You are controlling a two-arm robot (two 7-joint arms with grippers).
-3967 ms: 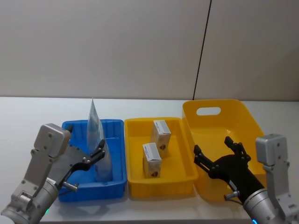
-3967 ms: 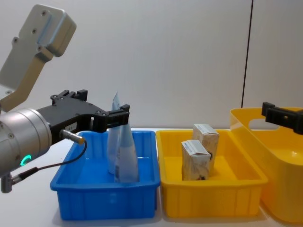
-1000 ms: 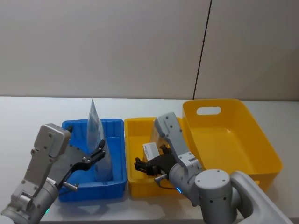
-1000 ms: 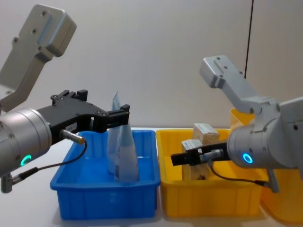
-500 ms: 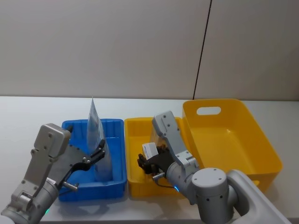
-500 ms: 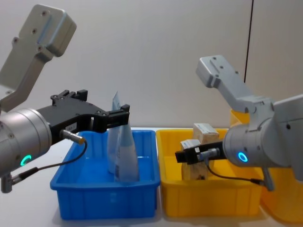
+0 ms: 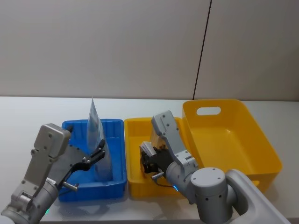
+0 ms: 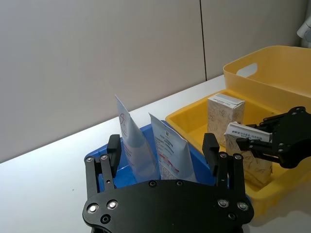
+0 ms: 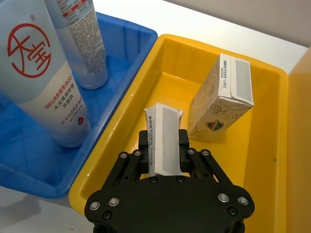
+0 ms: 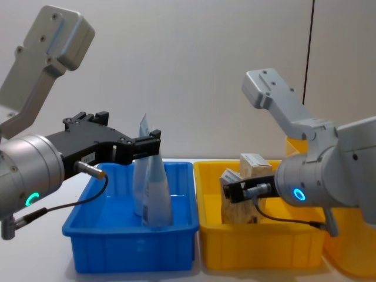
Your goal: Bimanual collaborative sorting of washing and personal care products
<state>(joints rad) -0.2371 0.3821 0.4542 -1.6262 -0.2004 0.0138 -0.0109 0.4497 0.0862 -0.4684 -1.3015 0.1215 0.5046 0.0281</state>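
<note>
Carton (image 9: 163,127) pinched by right hand (image 9: 164,141); chest view shows it tilted.

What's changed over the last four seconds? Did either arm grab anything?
The right gripper swung left from over the basket into the yellow tray and closed on the near carton, which now leans. Unchanged: the left gripper is open at the tubes in the blue tray, and the far carton is in place.

A white table (image 7: 28,112) bears a blue tray (image 7: 112,122), a yellow tray (image 7: 140,189) and, seemingly touching it, a yellow basket (image 7: 252,154).
</note>
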